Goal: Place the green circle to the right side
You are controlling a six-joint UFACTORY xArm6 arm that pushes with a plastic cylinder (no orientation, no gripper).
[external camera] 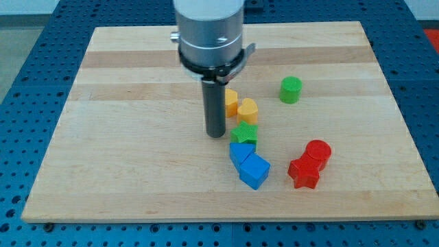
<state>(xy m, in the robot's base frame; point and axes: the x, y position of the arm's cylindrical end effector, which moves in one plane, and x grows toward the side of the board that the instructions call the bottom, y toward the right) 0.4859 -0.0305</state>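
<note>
The green circle (291, 90), a short green cylinder, stands on the wooden board (137, 103) right of the middle, apart from the other blocks. My tip (216, 134) is the lower end of the dark rod and rests on the board well to the left of and below the green circle. The tip is just left of a green star (244, 134) and below a yellow block (231, 101) that the rod partly hides.
A yellow heart-like block (247, 110) sits above the green star. Two blue blocks (240, 152) (254, 170) lie below the star. A red cylinder (318, 152) and a red star (304, 173) sit at lower right.
</note>
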